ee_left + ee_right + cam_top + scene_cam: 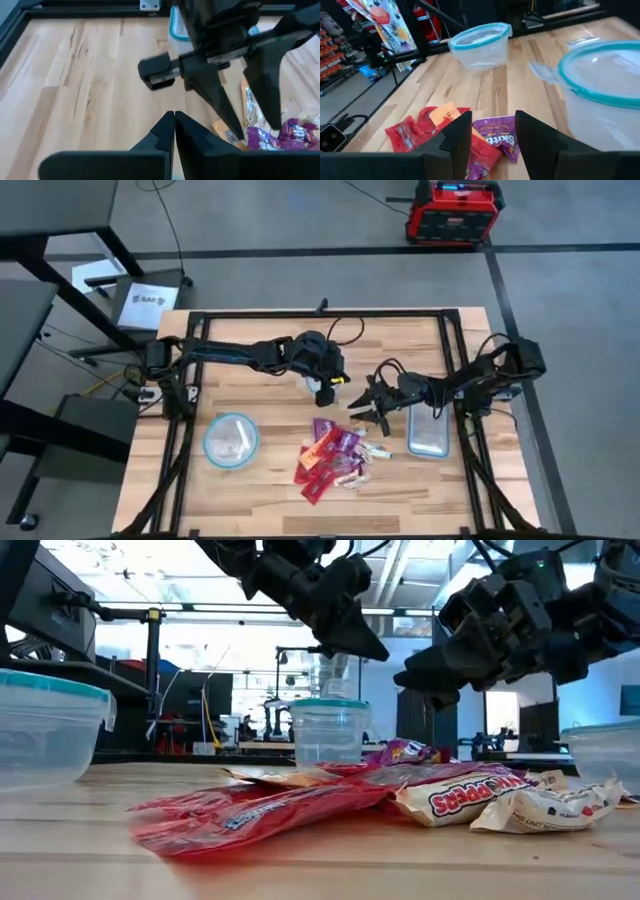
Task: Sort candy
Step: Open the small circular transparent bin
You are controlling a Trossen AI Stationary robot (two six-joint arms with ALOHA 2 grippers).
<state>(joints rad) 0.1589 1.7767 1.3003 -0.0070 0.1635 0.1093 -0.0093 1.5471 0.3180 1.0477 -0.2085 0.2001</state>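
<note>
Here, candy (333, 457) lies heaped near the front middle of the wooden worktop (260, 500), one purple wrapper reading "Skittles" (496, 134) and a whitish one "Whoppers" (478, 796). The left end effector (328, 396) hangs above the worktop, fingers pressed together and empty; the right end effector (366, 409) hovers just behind the heap, fingers parted.

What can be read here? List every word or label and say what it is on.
"WHOPPERS", upside down: whitish candy wrapper, low view.
"Skitt", the rest hidden: purple candy wrapper, right wrist view.
Red candy wrappers: print too blurred to read.
White sheet beyond the table: print too small to read.
Red case on the floor: nothing legible.
</note>
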